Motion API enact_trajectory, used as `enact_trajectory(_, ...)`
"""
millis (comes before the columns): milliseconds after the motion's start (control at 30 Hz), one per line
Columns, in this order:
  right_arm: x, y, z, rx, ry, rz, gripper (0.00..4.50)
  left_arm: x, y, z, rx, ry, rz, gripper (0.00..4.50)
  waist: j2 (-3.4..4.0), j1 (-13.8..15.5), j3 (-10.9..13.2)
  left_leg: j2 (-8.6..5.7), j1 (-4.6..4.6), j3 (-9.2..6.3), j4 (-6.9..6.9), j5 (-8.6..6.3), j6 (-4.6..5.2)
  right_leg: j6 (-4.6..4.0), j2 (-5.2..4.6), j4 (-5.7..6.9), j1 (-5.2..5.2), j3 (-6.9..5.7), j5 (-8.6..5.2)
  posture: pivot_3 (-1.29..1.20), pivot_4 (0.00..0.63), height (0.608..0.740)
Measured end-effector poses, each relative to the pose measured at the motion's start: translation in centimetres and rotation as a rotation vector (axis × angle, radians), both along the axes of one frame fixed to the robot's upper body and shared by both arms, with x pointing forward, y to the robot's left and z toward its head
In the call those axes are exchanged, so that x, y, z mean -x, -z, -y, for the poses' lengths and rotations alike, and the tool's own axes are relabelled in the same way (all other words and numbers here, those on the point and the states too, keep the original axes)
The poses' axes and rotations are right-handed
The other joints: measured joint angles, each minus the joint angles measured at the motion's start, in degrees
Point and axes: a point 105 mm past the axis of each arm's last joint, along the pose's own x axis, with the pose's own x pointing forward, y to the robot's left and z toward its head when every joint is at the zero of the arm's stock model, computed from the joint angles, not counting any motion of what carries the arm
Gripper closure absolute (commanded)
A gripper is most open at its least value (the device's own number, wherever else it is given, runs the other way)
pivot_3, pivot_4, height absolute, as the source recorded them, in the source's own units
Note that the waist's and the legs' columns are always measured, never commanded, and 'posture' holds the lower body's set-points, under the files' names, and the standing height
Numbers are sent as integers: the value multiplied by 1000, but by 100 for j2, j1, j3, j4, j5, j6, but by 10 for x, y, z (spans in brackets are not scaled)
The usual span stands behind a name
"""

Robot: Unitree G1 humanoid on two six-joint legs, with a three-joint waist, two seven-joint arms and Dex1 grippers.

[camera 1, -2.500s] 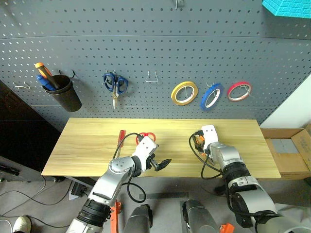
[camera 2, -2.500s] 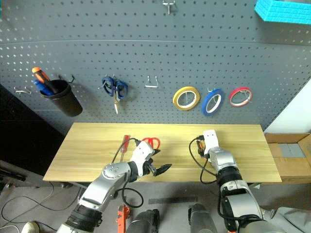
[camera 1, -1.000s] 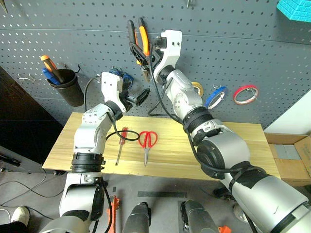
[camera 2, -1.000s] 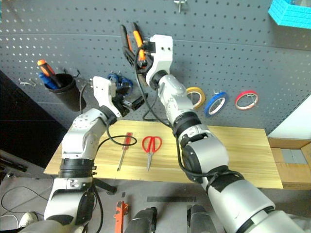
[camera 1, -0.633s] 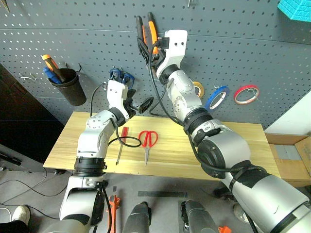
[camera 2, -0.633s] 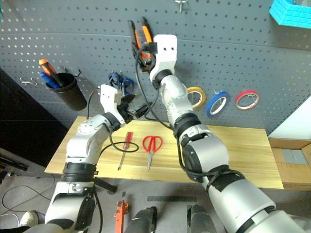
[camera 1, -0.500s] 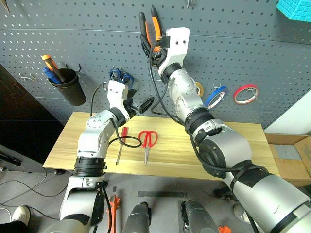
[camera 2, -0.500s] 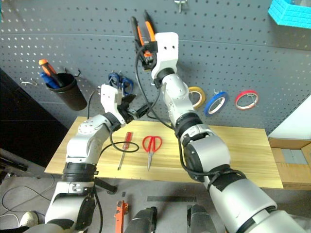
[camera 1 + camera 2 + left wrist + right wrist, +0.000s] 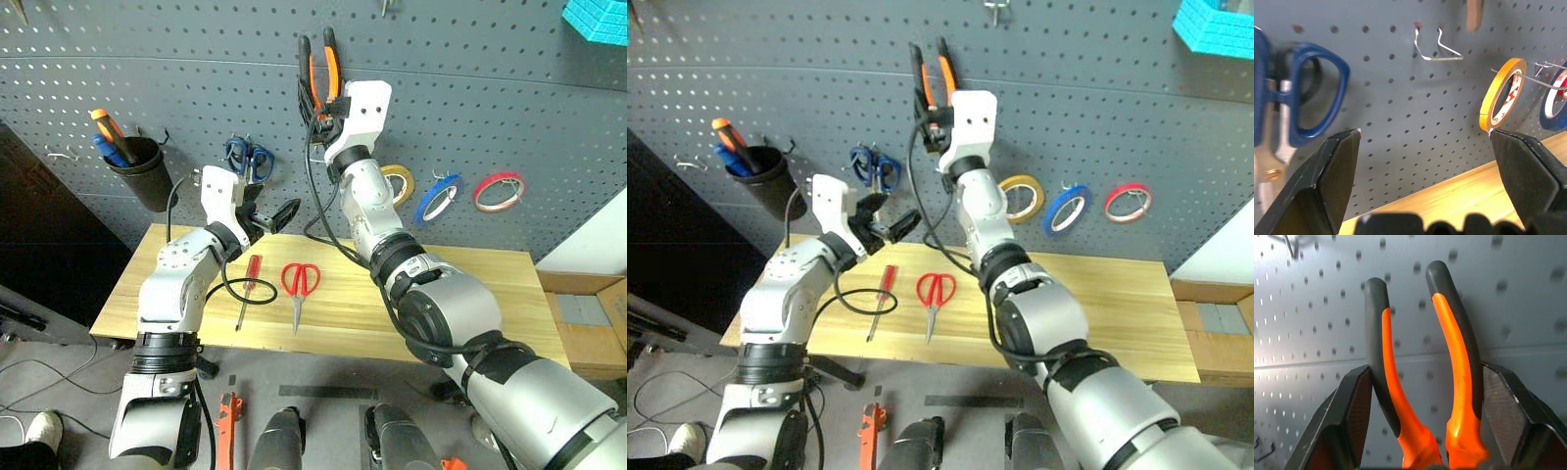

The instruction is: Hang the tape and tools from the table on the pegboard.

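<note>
My right hand (image 9: 318, 106) grips the pliers (image 9: 319, 70) up against the pegboard (image 9: 509, 108); left hand (image 9: 277, 214) wide, empty, above the table (image 9: 470, 284).

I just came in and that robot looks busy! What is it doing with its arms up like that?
It is hanging tools on the pegboard. Its right pincer grips the orange-and-black pliers, handles pointing up, raised in front of the board. Its left pincer is open and holds nothing, hovering above the table. The red scissors and the red screwdriver lie on the table, not yet hung. The blue tape already hangs on a hook between a yellow roll and a red roll.
</note>
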Motion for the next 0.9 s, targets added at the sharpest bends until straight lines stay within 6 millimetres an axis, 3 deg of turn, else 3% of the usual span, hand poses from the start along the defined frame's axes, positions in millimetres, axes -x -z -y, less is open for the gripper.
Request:
enact_trajectory(233, -1, -1, 3, -31, -7, -10, 1683, 0, -6, -11, 8, -41, 14, 0, 1, 49, 1, 0, 0, -9, 0, 3, -5, -2, 2, 0, 1, -7, 0, 215, 183, 740)
enact_trajectory(900, -2, 0, -1, 24, 11, -19, 1683, 0, -6, -14, 4, -50, 17, 0, 1, 48, 1, 1, 0, -12, -1, 4, -7, -5, 2, 2, 1, -9, -1, 208, 184, 740)
